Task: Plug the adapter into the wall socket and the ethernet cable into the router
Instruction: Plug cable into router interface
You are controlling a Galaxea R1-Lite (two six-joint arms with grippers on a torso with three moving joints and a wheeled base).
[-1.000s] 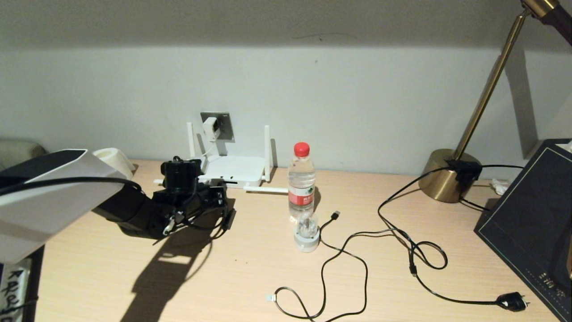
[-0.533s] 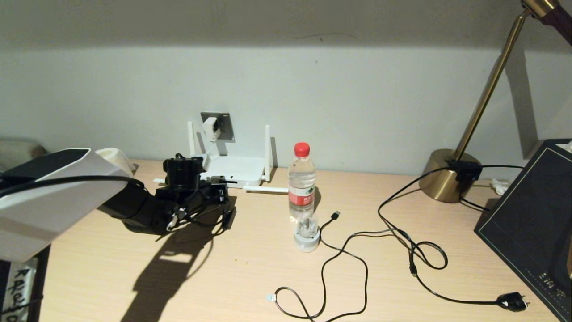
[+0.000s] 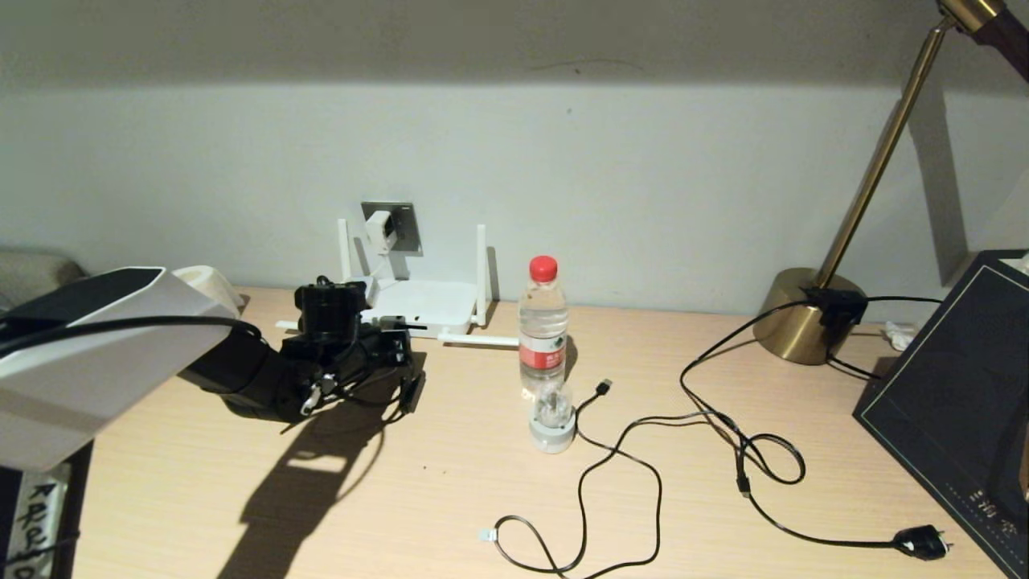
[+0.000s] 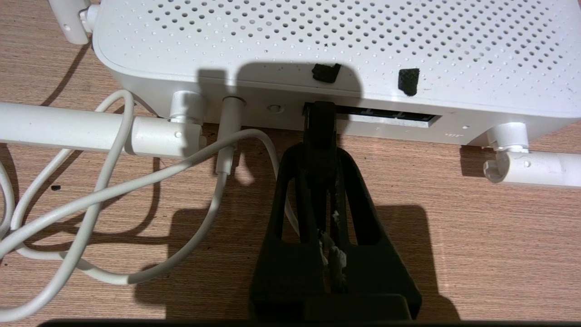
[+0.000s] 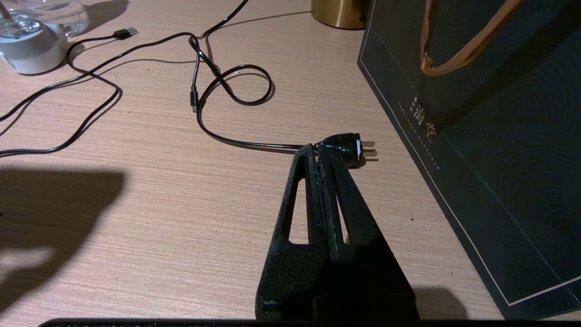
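Left gripper (image 4: 320,150) (seemingly clamped) at router (image 4: 345,54)

Light is dim and warm, falling from above and behind the robot. A dark band lies across the top of the wall (image 3: 563,40), with a paler zone below. The left arm (image 3: 265,378) throws a hard, dark shadow toward the near edge of the tabletop (image 3: 450,482). In the left wrist view the claw (image 4: 320,131) shades the router (image 4: 317,41), whose holes stay sharp. No glare shows.
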